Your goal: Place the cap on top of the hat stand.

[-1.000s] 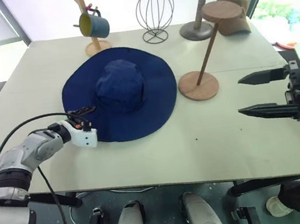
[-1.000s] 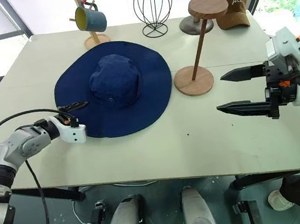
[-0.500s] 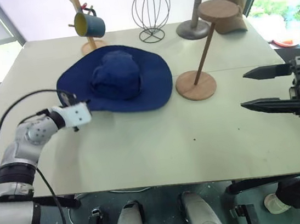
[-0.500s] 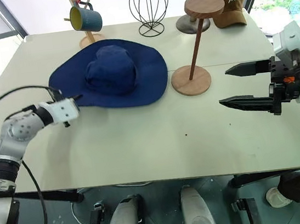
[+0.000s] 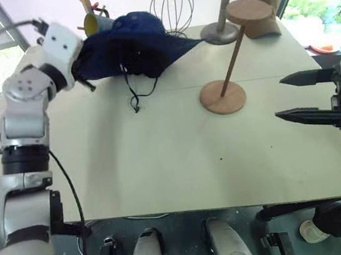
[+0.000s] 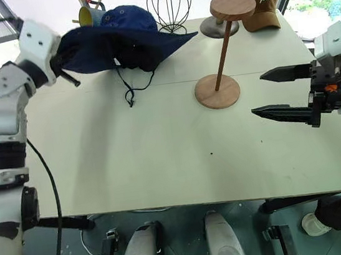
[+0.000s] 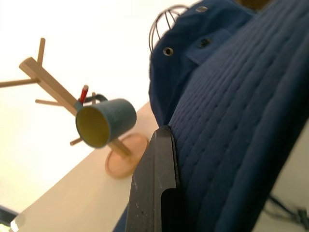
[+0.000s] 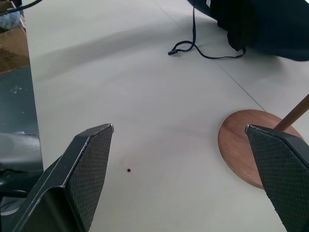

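From the head views, the left tool (image 5: 81, 67) is clenched on the brim of the cap (image 5: 137, 44), which hangs clear of the tabletop (image 5: 161, 154) with its chin cord (image 5: 133, 94) dangling. The hat stand (image 5: 227, 57) stands upright between the two tools. The right tool (image 6: 279, 93) hovers beside the stand's base, jaws spread, gripping nothing.

In the left wrist view, one black finger (image 7: 157, 193) presses against quilted blue brim (a mug (image 7: 104, 121) hangs on a wooden rack beyond).

The right wrist view has the stand's base just ahead of its fingers.
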